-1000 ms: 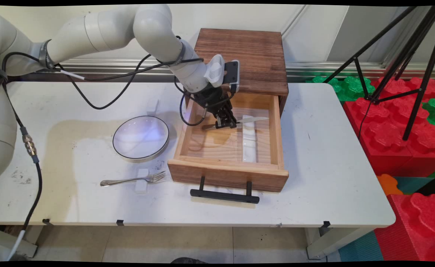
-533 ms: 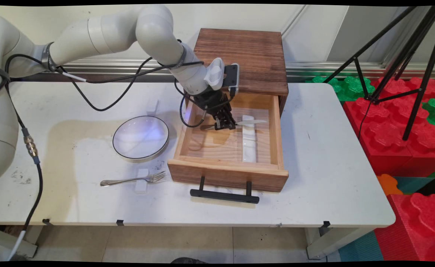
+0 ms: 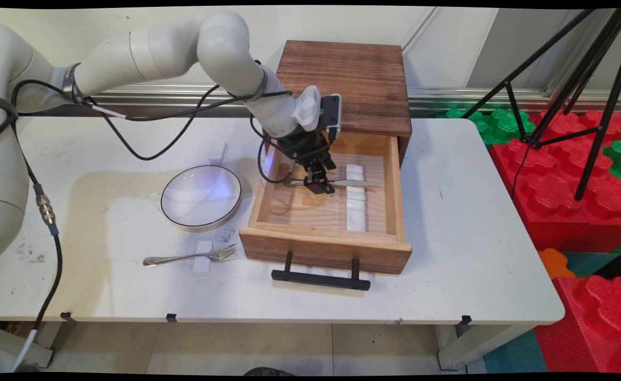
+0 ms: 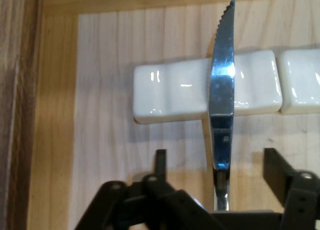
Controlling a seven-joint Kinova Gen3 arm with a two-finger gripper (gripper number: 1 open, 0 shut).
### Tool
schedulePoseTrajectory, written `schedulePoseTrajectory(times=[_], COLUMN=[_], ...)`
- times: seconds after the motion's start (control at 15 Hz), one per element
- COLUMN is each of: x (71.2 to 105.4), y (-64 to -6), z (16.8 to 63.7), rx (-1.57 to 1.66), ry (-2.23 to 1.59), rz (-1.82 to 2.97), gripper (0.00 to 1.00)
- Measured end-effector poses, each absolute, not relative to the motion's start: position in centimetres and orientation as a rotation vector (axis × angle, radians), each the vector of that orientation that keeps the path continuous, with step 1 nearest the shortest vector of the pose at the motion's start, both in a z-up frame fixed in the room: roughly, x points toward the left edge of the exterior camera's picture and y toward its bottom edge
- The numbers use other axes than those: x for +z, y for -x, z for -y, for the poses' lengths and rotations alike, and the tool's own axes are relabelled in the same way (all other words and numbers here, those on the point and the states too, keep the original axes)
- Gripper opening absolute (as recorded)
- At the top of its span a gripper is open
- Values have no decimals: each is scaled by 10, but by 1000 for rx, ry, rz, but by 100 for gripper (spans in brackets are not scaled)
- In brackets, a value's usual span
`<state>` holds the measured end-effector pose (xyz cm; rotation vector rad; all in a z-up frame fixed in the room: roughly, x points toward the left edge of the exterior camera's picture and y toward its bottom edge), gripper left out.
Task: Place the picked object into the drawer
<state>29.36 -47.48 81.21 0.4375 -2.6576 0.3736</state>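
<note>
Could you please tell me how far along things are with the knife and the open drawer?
Done: the drawer is open and the knife lies inside, blade across a white rest. In hand: the end effector is open, fingers either side of the knife's handle, not gripping. Left, perhaps: the fork lies out on the table by the plate; the drawer is not shut.

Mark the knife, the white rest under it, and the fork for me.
knife (image 4: 222,90): hand view, middle of the blade.
white rest (image 4: 170,92): hand view, glazed top left of the blade.
fork (image 3: 191,257): main view, handle near the small white block, on the table left of the drawer.
</note>
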Motion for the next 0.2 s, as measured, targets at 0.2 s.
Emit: schedulePoseTrajectory(times=[0.2], x=[812], y=[-294], z=[476], rx=[385], ry=[-442], rz=[2654], gripper=[100])
